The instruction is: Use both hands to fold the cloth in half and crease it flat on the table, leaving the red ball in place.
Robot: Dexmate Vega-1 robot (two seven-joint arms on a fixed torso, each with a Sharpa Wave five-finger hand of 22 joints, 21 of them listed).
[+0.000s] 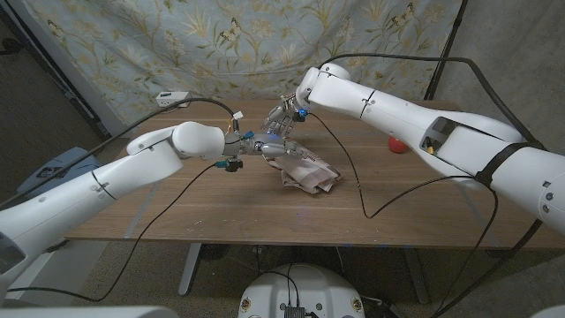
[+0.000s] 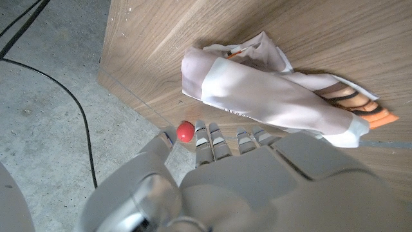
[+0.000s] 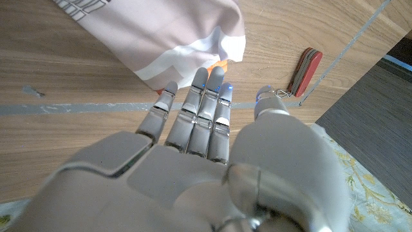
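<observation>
A wooden table (image 1: 177, 208) with a brown grained top stands in front of a hung backdrop (image 1: 238, 35) of pale blue fabric printed with birds and leaves; the floor beyond the table's edge is grey concrete. The cloth (image 1: 307, 174), pale pink-beige with white and orange bands, lies crumpled in a loose bundle near the middle of the table. The red ball (image 1: 398, 146) sits on the table well apart from the cloth, toward the robot's right. The left hand (image 1: 256, 147) and the right hand (image 1: 284, 115) meet just behind the cloth. In the right wrist view, the right hand's fingertips (image 3: 207, 80) reach the cloth's edge, extended and grasping nothing. In the left wrist view, the left hand's fingers (image 2: 212, 138) are extended just beside the cloth, holding nothing.
</observation>
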